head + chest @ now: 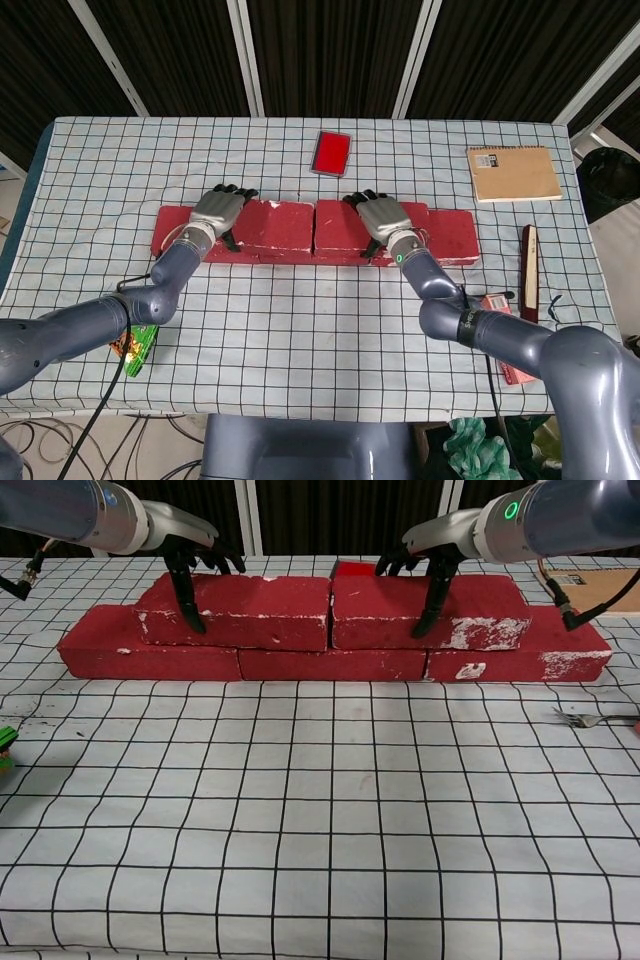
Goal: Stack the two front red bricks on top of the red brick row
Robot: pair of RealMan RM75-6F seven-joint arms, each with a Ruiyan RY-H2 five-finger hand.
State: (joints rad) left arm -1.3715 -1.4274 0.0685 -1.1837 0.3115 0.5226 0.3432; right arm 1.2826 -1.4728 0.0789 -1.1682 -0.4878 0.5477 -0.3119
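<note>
Two upper red bricks, left upper brick (235,610) and right upper brick (430,608), lying end to end on the bottom brick row (330,663), long axes running left–right across the table (320,810). Left robot hand (217,210) clamped on the left upper brick near its outer end, thumb down the front face, remaining fingers over the top toward the rear. Right robot hand (382,215) clamped likewise on the right upper brick, near its middle. Each brick directly beneath its own robot hand, none nearer to the opposite arm. Stacking apparently complete; probable remaining move: release and straight upward withdrawal, with the thumbs clearing the front faces so as not to drag the bricks forward.

Behind the row, a small red card (331,152), well apart. Far right, a brown notebook (514,173) and a dark narrow object (529,270). A fork (596,719) just beside the row's right end; green packet (137,347) near the left forearm. Nothing obstructing an upward retreat.
</note>
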